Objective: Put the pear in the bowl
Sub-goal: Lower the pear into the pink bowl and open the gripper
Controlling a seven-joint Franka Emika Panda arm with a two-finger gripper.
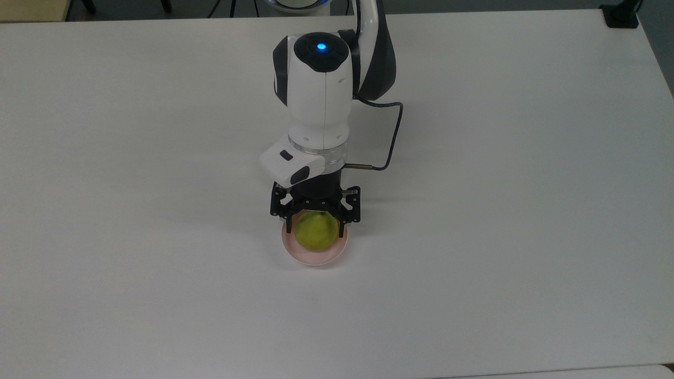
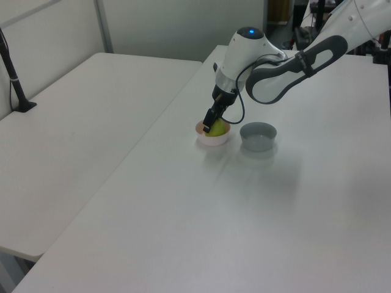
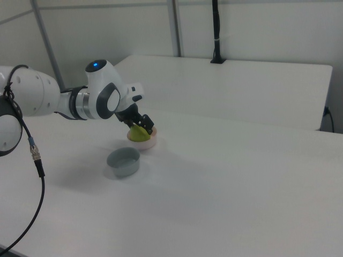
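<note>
Grey bowl upright on the white surface, near the hand, on the left view's right. Second white table beyond, black post on it.

We note white arm, dark joint covers, blue light, black cable, black gripper.

Yellow-green pear sits inside the small pale pink bowl, filling most of it, top above the rim; bowl upright on the white table.
</note>
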